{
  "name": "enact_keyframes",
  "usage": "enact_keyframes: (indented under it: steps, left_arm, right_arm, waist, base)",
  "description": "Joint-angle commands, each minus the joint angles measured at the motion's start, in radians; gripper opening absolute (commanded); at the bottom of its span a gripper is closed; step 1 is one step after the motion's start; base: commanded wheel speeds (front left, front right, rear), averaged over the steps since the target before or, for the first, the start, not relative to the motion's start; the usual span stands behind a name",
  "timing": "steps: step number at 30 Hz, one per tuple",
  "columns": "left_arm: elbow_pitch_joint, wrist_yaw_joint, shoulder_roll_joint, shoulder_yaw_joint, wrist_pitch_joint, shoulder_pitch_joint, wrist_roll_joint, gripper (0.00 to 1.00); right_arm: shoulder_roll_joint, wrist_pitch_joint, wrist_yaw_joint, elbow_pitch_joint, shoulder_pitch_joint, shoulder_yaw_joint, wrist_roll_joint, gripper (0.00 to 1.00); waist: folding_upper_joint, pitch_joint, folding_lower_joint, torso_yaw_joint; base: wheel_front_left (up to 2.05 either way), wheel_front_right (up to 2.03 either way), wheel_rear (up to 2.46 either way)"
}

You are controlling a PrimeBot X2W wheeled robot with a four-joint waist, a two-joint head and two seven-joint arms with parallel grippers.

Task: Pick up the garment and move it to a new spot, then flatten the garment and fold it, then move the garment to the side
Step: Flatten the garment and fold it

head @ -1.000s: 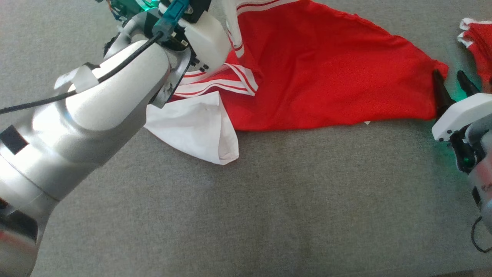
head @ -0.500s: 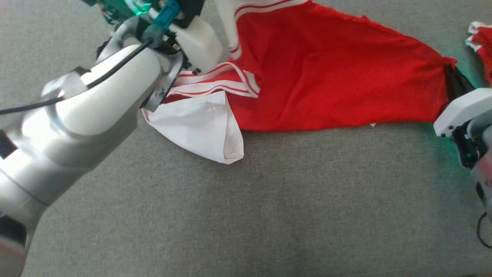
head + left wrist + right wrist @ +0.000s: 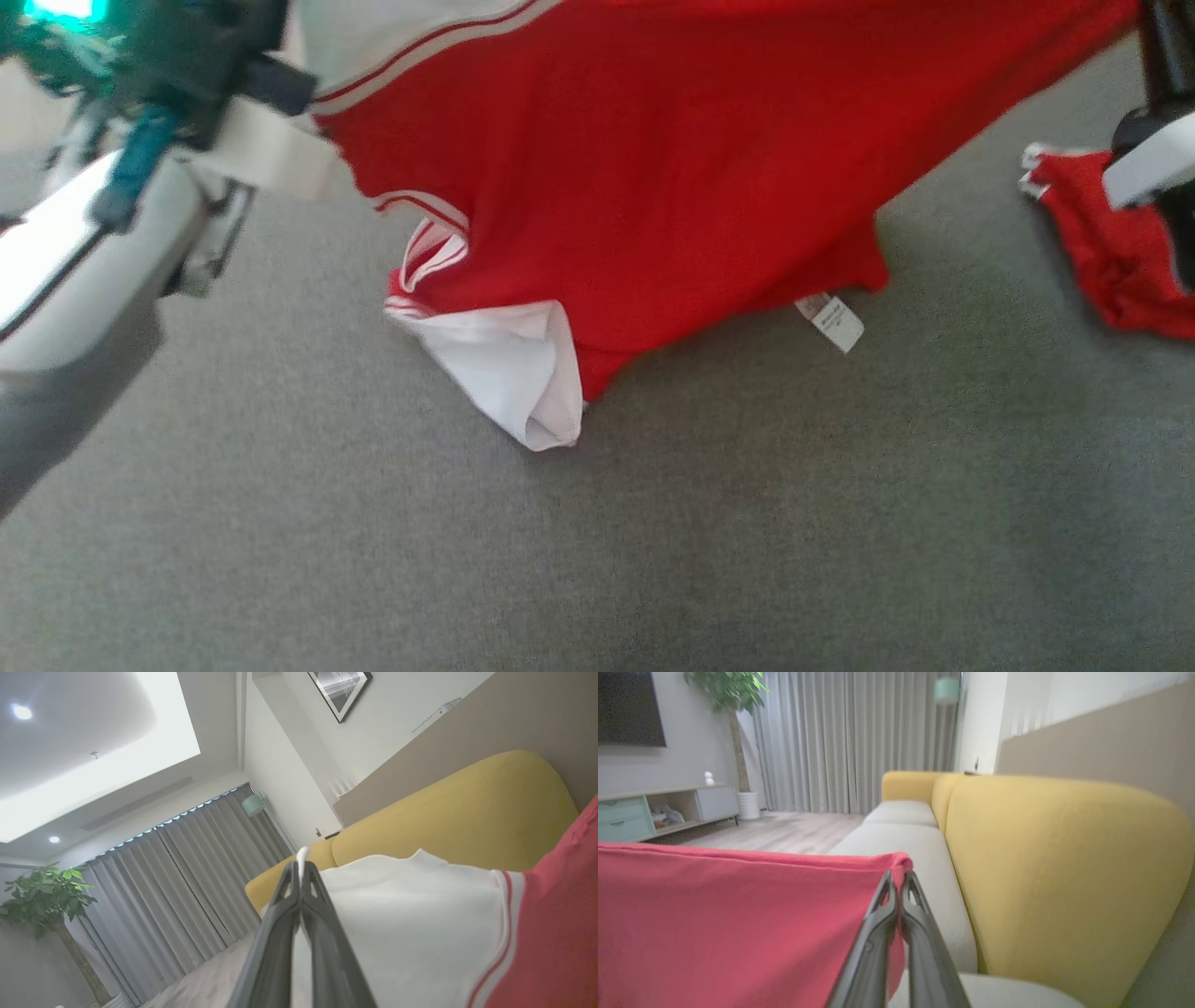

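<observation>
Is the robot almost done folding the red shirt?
Not nearly. Done: the red shirt is picked up, pinched by the left hand at its white part and by the right hand at a red corner. In hand: it hangs stretched between them above the grey cushion. Left: setting it down somewhere new, flattening it, folding it, moving it aside.

Red-and-white garment (image 3: 653, 168), seemingly striped

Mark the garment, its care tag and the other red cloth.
garment (image 3: 672, 159): head view, red middle panel.
care tag (image 3: 834, 323): head view, white face.
other red cloth (image 3: 1111, 271): head view, crumpled middle.
</observation>
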Motion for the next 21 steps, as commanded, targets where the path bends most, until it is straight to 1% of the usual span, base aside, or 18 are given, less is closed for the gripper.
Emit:
enact_keyframes:
  steps: [1,6,9,12,16,19,21]
  left_arm:
    - [-0.023,0.004,0.054,0.067,-0.008,-0.038,-0.006,0.00]
    - [-0.080,0.001,0.129,0.103,-0.023,-0.034,0.007,0.00]
    - [-0.122,-0.004,0.159,0.122,-0.026,-0.055,0.025,0.00]
    - [-0.151,-0.008,0.178,0.138,-0.027,-0.095,0.044,0.00]
    - [-0.156,-0.028,0.172,0.148,-0.008,-0.177,0.066,0.00]
    - [-0.114,-0.048,0.149,0.144,0.010,-0.232,0.079,0.00]
    - [-0.061,-0.066,0.128,0.134,0.024,-0.256,0.083,0.00]
  right_arm:
    - [-0.029,-0.011,-0.001,-0.047,-0.005,-0.012,-0.014,0.00]
    - [-0.076,-0.011,-0.001,-0.177,0.001,-0.053,-0.064,0.00]
    - [-0.111,-0.011,-0.001,-0.230,-0.006,-0.084,-0.078,0.00]
    - [-0.137,-0.006,-0.001,-0.267,-0.019,-0.111,-0.083,0.00]
    - [-0.151,0.028,-0.001,-0.295,-0.061,-0.136,-0.099,0.00]
    - [-0.134,0.056,-0.001,-0.293,-0.098,-0.134,-0.116,0.00]
    - [-0.114,0.074,-0.001,-0.275,-0.122,-0.122,-0.127,0.00]
  waist:
    - [-0.0001,-0.077,0.0002,-0.004]
    - [-0.0001,-0.169,0.0002,0.005]
    - [-0.0001,-0.201,0.0002,0.012]
    - [-0.0001,-0.217,0.0002,0.012]
    - [-0.0001,-0.208,0.0002,0.009]
    - [-0.0001,-0.191,0.0002,0.005]
    - [-0.0001,-0.173,0.0002,0.004]
  base:
    - [0.00,0.00,0.00]
    - [0.00,0.00,0.00]
    - [0.00,0.00,0.00]
    - [0.00,0.00,0.00]
    - [0.00,0.00,0.00]
    - [0.00,0.00,0.00]
    - [0.00,0.00,0.00]
